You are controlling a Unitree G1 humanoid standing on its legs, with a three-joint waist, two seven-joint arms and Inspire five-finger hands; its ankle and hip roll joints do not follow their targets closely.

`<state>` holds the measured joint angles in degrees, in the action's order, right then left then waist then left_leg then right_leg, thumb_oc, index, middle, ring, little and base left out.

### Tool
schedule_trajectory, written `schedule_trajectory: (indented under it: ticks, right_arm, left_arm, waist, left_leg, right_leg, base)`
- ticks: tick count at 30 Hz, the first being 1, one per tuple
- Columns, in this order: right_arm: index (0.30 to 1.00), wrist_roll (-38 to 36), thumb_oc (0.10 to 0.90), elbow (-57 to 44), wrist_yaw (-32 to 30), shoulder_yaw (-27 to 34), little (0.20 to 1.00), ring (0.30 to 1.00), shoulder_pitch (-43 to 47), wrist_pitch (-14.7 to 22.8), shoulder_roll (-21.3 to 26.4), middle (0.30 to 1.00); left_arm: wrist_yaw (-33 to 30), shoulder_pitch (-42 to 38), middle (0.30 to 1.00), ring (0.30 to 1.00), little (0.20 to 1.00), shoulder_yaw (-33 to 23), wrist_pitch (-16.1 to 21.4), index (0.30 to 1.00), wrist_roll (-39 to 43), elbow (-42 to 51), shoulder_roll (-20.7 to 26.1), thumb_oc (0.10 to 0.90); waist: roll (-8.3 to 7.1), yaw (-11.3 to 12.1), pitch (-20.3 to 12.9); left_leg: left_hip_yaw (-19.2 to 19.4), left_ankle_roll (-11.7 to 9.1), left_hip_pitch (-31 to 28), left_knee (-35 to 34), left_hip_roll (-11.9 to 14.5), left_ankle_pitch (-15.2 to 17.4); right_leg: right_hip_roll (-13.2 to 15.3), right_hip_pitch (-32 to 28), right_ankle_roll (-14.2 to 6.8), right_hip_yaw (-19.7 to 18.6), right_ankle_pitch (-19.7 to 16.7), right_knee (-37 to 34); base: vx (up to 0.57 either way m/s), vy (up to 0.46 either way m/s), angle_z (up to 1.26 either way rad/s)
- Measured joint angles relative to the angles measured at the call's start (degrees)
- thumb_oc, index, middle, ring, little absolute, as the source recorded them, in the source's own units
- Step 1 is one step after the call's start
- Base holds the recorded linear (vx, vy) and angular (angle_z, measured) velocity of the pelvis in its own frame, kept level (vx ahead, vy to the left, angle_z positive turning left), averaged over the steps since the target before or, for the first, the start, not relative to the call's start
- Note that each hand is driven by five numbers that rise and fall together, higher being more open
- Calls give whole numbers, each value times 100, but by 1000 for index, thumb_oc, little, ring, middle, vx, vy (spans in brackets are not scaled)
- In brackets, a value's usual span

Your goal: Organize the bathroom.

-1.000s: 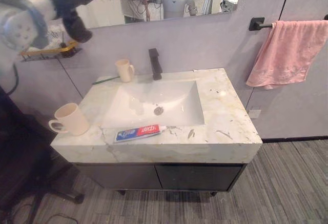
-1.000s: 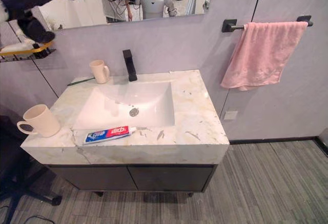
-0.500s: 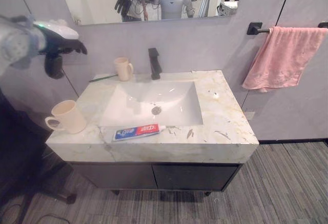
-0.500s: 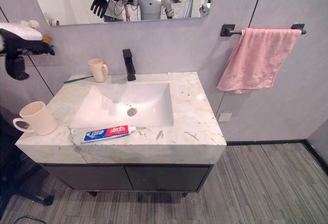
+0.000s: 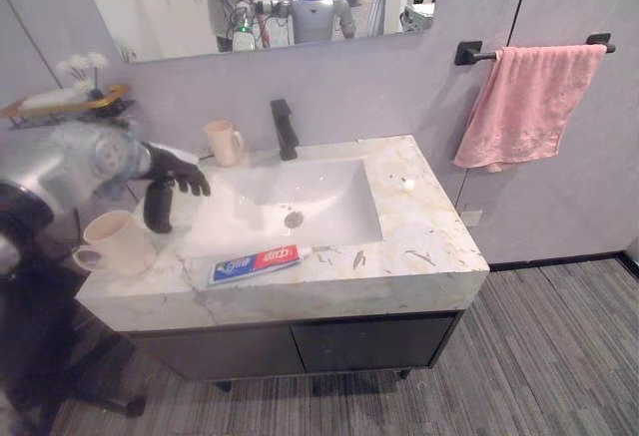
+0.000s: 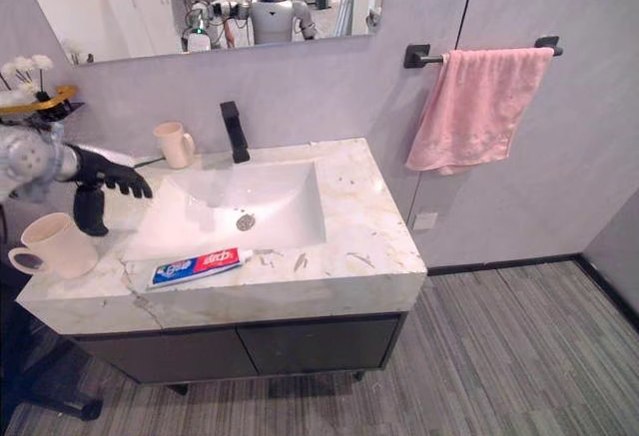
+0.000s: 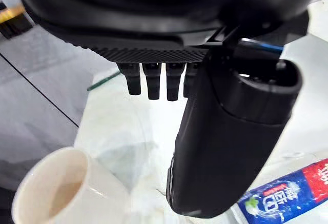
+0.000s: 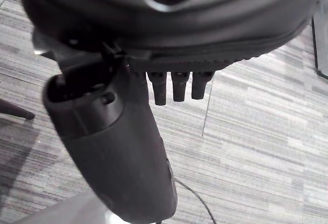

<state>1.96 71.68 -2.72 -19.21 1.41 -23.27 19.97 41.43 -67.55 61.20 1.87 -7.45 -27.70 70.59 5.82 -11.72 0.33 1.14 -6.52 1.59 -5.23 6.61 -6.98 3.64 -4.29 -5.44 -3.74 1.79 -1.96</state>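
My left hand [image 5: 170, 179] hangs over the left side of the worktop [image 5: 419, 256], fingers straight and loose, thumb pointing down, grasping nothing. Just beside it, on the side toward the worktop's left edge, stands the near mug [image 5: 118, 241], upright with its handle turned outward to the left. From the wrist, the mug's open rim [image 7: 56, 193] sits below and to one side of my thumb, so I judge the hand is above it and apart from it, not yet touching.

The toothpaste tube [image 5: 255, 263] lies flat along the front edge of the worktop, its long axis running side to side, cap end toward the right, just in front of the sink [image 5: 290, 207]. It is nearer my left hand than my right. A second mug [image 5: 224, 143] stands at the back by the tap [image 5: 284, 129], with a green toothbrush [image 7: 105, 80] lying near it.

My right hand [image 8: 123, 147] hangs over the floor, fingers straight, empty. A pink towel [image 5: 524, 102] hangs on its rail.

For either mug or tube, the left hand is the closer one; the mug lies down and outward from it.
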Motion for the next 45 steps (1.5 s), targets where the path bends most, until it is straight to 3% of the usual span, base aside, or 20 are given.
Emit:
schedule_trajectory:
  ticks: [4, 14, 21, 33, 36, 37, 38, 39, 40, 41, 42, 44, 45]
  right_arm:
    - [900, 11, 800, -3, -2, -5, 900, 900, 4, -10, -3, 900]
    - [900, 222, 800, 5, -19, -4, 900, 900, -3, -100, -4, 900]
    - [900, 226, 800, 8, -19, -6, 900, 900, -8, -116, -4, 900]
    - [900, 470, 800, -31, 40, -208, 900, 900, 5, -133, -21, 900]
    - [900, 445, 800, -57, 85, -218, 900, 900, -5, -135, -77, 900]
    - [900, 428, 800, -54, 100, -212, 900, 900, 22, -142, -174, 900]
    - [900, 428, 800, -54, 100, -212, 900, 900, 22, -142, -174, 900]
    - [900, 384, 800, -17, 138, -227, 900, 900, 152, -168, -437, 900]
    - [900, 388, 800, -64, 109, -64, 900, 900, 106, -123, -355, 900]
    - [900, 388, 800, -74, 102, 83, 900, 900, 82, -109, -286, 900]
    - [900, 410, 800, -5, 107, 150, 900, 900, 110, -136, -141, 900]
    - [900, 455, 800, 197, 103, 62, 900, 900, 88, -179, 83, 900]
    - [900, 429, 800, 150, 59, 31, 900, 900, 80, -166, 202, 900]
  left_arm:
    - [-11, 520, 900, 900, 900, -120, -270, 900, -45, -138, -271, 800]
    - [-440, 968, 900, 900, 900, -602, -731, 900, -664, -565, -915, 800]
    - [-533, 971, 900, 900, 900, -611, -961, 900, -902, -685, -1024, 800]
    - [-692, 1184, 900, 900, 900, -989, -1313, 900, -1124, -706, -1419, 800]
    - [-812, 1188, 900, 900, 900, -993, -1384, 900, -1140, -724, -1577, 800]
    - [-863, 1195, 900, 900, 900, -1024, -1408, 900, -1137, -698, -1642, 800]
    - [-863, 1195, 900, 900, 900, -1024, -1408, 900, -1137, -698, -1642, 800]
    - [-930, 1216, 900, 900, 900, -1185, -1439, 900, -1136, -640, -1501, 800]
    - [-959, 1221, 900, 900, 900, -1139, -1464, 900, -1131, -566, -1488, 800]
    - [-963, 1210, 900, 900, 900, -1135, -1476, 900, -1128, -532, -1543, 800]
    - [-964, 1196, 900, 900, 900, -1057, -1565, 900, -1114, -359, -1576, 800]
    - [-950, 1168, 900, 900, 900, -1048, -1694, 900, -1121, -73, -1554, 800]
    - [-883, 1005, 900, 900, 900, -1014, -1856, 900, -1143, 46, -1584, 800]
  waist:
    - [1, -64, 0]
    - [11, -160, -4]
    - [12, -274, -5]
    - [50, -224, -34]
    - [37, -197, -29]
    - [19, -72, -23]
    - [19, -72, -23]
    - [-351, 114, 34]
    - [-506, 67, 95]
    - [-556, 11, 134]
    - [-608, -317, 189]
    - [-559, -272, 193]
    - [-496, -319, 195]
  left_leg:
    - [30, 8, -2, 0, -4, 4]
    - [115, 33, -31, -1, -3, 18]
    - [151, 36, -46, 0, 0, 19]
    - [214, 36, -73, 28, 53, -21]
    - [206, -114, 71, 38, 166, -227]
    - [135, -232, 217, 92, 243, -335]
    - [135, -232, 217, 92, 243, -335]
    - [-60, -655, 481, 148, 338, -759]
    - [935, -77, 612, 48, 434, -656]
    - [1832, 5, 662, 333, 497, -385]
    - [2086, 110, 716, 1241, 347, 2]
    - [1760, 107, 426, 1687, 112, 602]
    - [1917, 237, 187, 1645, -20, 930]
  right_leg:
    - [8, 15, -1, -27, 0, 8]
    - [16, 30, -14, -96, -9, 11]
    - [17, 36, -16, -133, -11, 11]
    - [-51, 156, -14, -187, 86, 275]
    - [-176, 482, 83, -36, 383, 845]
    - [-346, 836, 234, 112, 603, 1425]
    - [-346, 836, 234, 112, 603, 1425]
    - [-649, 1511, 984, 464, 1045, 2476]
    - [-402, 1630, 1129, 993, 844, 2363]
    - [-292, 1544, 1121, 1157, 757, 2207]
    - [-94, 1236, 1009, 1449, 530, 1835]
    - [-104, 1206, 804, 1503, 275, 1441]
    - [-49, 1210, 693, 1772, 115, 1298]
  base:
    - [-1, 10, -3]
    - [9, 9, -3]
    - [3, 1, -1]
    - [-27, -66, -2]
    - [-135, -100, 22]
    - [-54, -23, 12]
    - [-150, -10, 21]
    - [-223, 108, 70]
    - [-270, 129, 97]
    - [-244, 172, 195]
    - [-154, 137, 152]
    - [-227, 113, 89]
    - [-171, 32, 69]
